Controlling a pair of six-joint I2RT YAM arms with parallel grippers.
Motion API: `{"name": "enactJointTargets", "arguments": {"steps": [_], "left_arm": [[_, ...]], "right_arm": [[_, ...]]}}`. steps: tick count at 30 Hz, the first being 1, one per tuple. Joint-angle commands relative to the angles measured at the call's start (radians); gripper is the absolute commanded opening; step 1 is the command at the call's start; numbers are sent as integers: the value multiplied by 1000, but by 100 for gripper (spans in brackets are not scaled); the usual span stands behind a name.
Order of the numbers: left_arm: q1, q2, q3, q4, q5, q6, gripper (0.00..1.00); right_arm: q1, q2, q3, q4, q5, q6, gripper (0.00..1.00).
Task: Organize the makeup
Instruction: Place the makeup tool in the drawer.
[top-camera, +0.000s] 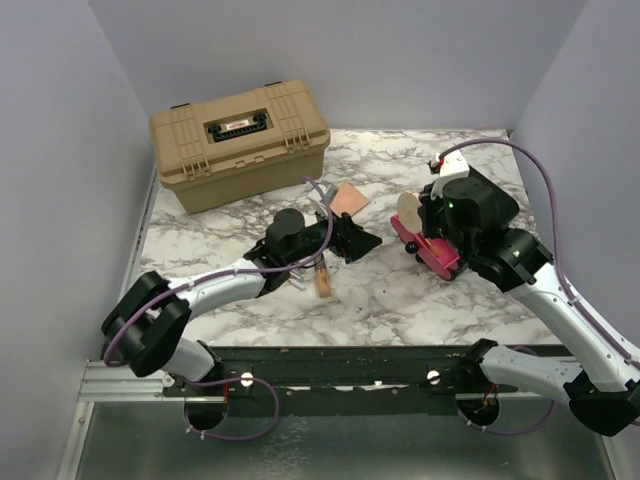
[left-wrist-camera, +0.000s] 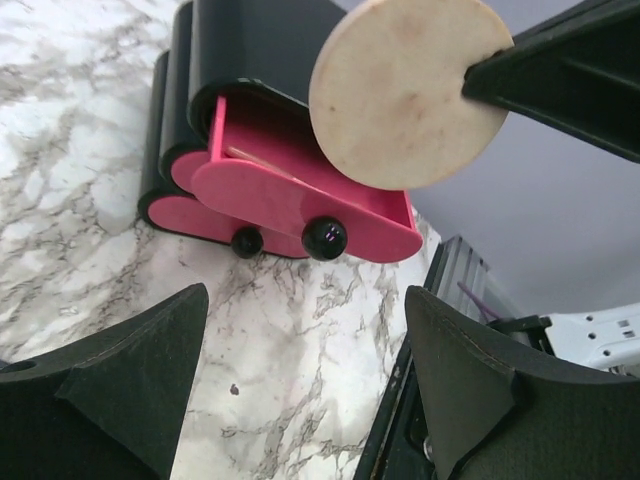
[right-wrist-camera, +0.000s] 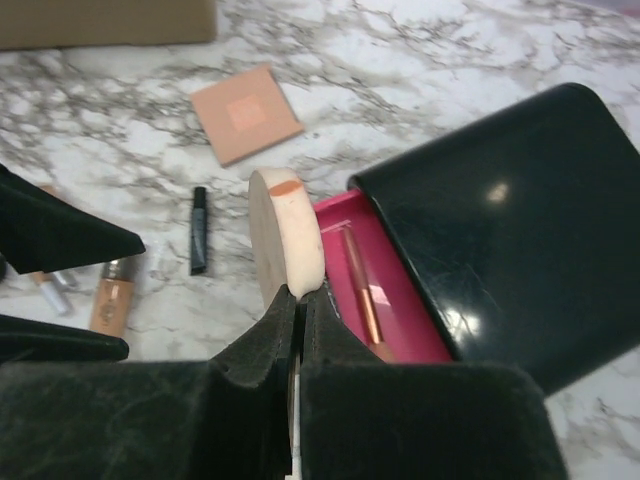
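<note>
A tan hard-plastic case, lid closed, sits at the far left of the white-and-grey marbled desk, close to the pale back wall. Well to the right of the case and nearer the front stands a glossy black box. Its pink drawer, fitted with round black knobs, is pulled out.
</note>
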Motion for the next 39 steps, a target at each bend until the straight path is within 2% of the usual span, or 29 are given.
{"name": "enactJointTargets", "arguments": {"steps": [1, 6, 14, 18, 23, 26, 32, 36, 39], "left_arm": [[-65, 103, 89, -39, 22, 59, 81], [-129, 205, 158, -39, -6, 71, 79], [-190, 301, 208, -31, -133, 58, 74], [-214, 333, 224, -7, -177, 44, 71], [-228, 360, 234, 22, -219, 23, 68], [-229, 375, 237, 38, -230, 12, 66], [-230, 402, 264, 59, -215, -3, 65], [-231, 423, 275, 70, -206, -15, 62], [-230, 429, 276, 77, -205, -17, 58]], "right_arm": [[8, 21, 11, -125, 185, -45, 1], [10, 25, -10, -139, 252, -58, 1], [9, 35, -89, -101, 298, -92, 1], [9, 5, -152, -9, 301, -137, 2], [10, -54, -247, 132, 235, -256, 4], [10, -83, -309, 216, 257, -330, 6], [10, -124, -414, 359, 271, -456, 11], [10, -134, -467, 409, 237, -507, 14], [10, -138, -499, 462, 273, -543, 17]]}}
